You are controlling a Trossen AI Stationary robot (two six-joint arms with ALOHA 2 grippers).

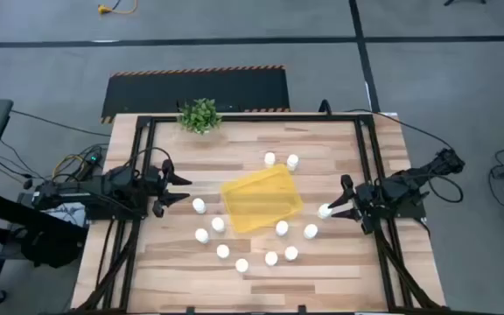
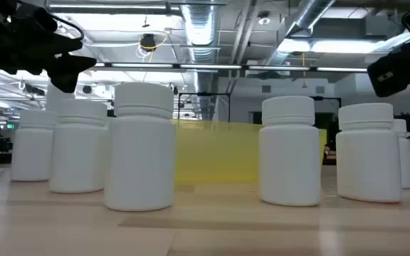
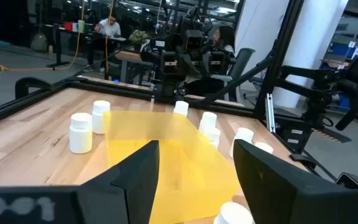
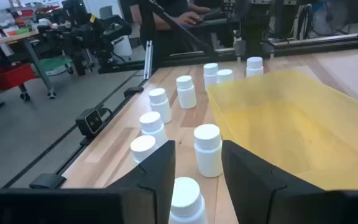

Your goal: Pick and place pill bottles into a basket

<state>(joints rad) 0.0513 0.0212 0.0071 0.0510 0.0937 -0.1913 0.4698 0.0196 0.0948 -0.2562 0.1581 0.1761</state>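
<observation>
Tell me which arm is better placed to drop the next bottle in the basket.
Right. The right tool is empty and part open near a pill bottle just off the yellow basket's right side, so it likely only needs to grasp it and carry it over. The left tool holds nothing, its fingers apart, left of the basket.

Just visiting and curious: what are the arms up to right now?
Right gripper empty and part open beside the basket. Left gripper empty, waiting at its side. Basket empty; other bottles stand around it.

Ceiling strip lights (image 2: 347, 46) are glaring brightly in the low view, casting soft shadows on the evenly lit surface (image 1: 322, 271); near bottles (image 2: 144, 146) are looking slightly blurred.
</observation>
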